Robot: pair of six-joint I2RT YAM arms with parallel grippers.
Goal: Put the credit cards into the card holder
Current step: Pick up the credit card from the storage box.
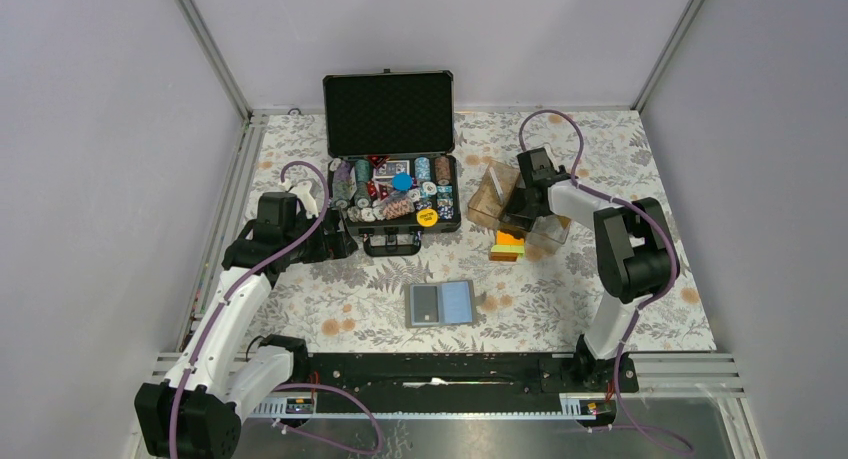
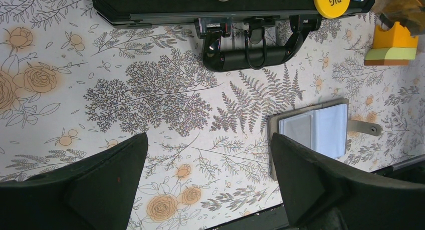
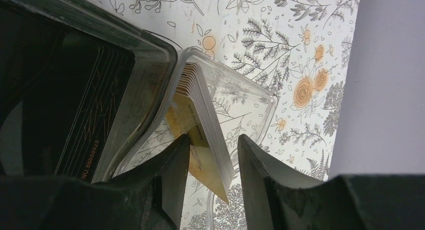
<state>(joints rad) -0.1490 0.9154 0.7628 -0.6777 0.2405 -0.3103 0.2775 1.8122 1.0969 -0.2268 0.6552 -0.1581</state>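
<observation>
Cards (image 3: 203, 107) (boxed) between right gripper's (image 3: 214, 141) fingers (image 3: 168, 175).

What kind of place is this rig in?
Probably a lab test cell, not a home: plain panel walls on aluminium framing, two arms bolted to a rail, staged props like the poker chip case on a floral tablecloth.

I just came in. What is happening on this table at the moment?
The right hand reaches into the clear box, its fingers on either side of a leaning stack of thin cards, not clamped. The card holder lies open mid-table; coloured cards lie beside the box. The left hand hovers open, holding nothing.
</observation>
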